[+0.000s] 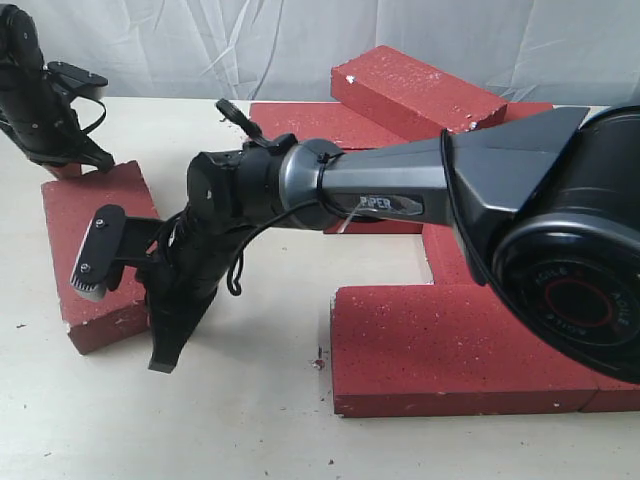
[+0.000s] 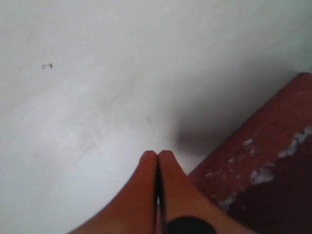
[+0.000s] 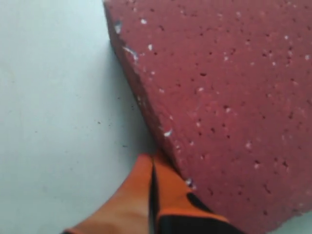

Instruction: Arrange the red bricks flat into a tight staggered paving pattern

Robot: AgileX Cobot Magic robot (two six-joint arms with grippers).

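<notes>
Several red bricks lie on the white table. One brick (image 1: 95, 250) lies alone at the left. My right gripper (image 1: 163, 362) reaches across the table and points down by this brick's near right side. In the right wrist view the right gripper (image 3: 153, 159) is shut and empty, its tips pressed against the side of the brick (image 3: 219, 97). My left gripper (image 1: 98, 158) hangs at the same brick's far end. It is shut (image 2: 157, 154) on nothing, just above the table beside a chipped brick corner (image 2: 273, 161).
A long brick (image 1: 450, 345) lies flat at the front right. Another brick (image 1: 447, 255) shows behind it. Flat bricks (image 1: 320, 125) sit at the back, and one brick (image 1: 415, 90) rests tilted on top of them. The right arm (image 1: 400, 190) spans the middle.
</notes>
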